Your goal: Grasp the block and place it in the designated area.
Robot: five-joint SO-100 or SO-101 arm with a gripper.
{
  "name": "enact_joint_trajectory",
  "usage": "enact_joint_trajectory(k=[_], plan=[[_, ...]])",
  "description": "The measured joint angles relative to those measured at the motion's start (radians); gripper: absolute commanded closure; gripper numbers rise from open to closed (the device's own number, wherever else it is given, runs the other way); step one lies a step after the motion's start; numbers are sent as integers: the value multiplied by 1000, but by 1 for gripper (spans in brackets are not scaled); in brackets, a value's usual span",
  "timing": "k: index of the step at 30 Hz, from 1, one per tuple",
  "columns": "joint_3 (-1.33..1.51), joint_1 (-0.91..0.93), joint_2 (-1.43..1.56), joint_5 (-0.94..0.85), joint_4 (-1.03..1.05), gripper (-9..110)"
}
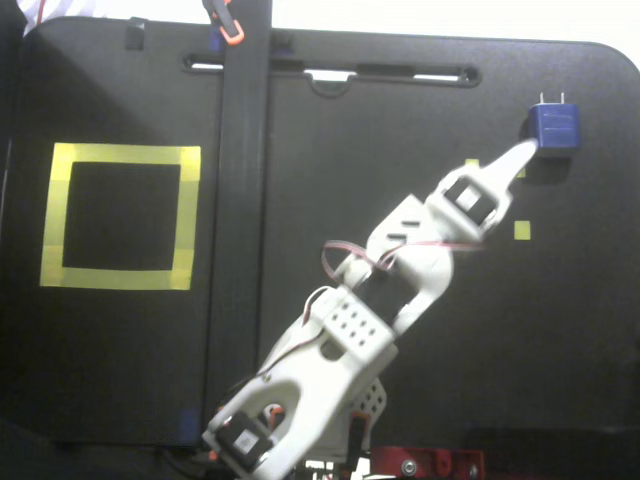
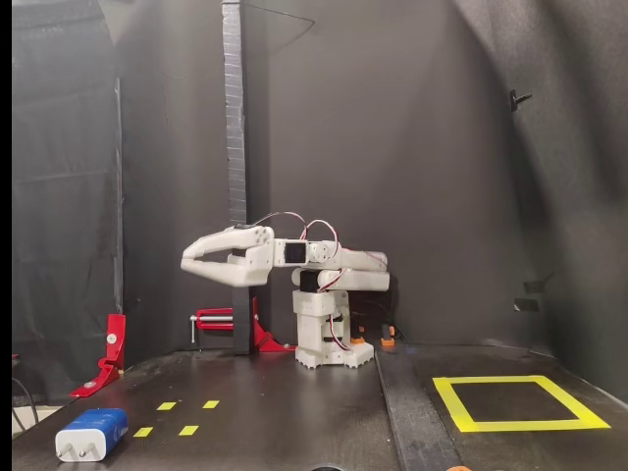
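While we are holding the white two-finger end effector high above the black table, with its tips nearly together and nothing between them, the small dark-blue square block with two pale prongs is lying flat at the table's far right corner in the view from above, and at the near left edge in the side view. From above, the end effector appears to be touching the block, yet the side view is showing us well clear of it, so we are judging the main risk to be a descent with the narrow gap unopened, which would make the tips push the block toward the nearby table edge or tip it. The prongs could also catch a finger. The large square outline of wide yellow tape is sitting well apart, beyond the low black strip lying along the table, which a low carry might strike. We are finding no readable writing or brand.
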Motion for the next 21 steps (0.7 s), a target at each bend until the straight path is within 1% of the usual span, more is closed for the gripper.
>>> enact_joint_trajectory(k=[4,13,18,21], plan=[[-201,-8,-230,18,20,102],[-753,-14,-795,31,209,102],[-1028,-14,-1055,37,348,102],[-1207,-14,-1190,37,485,102]])
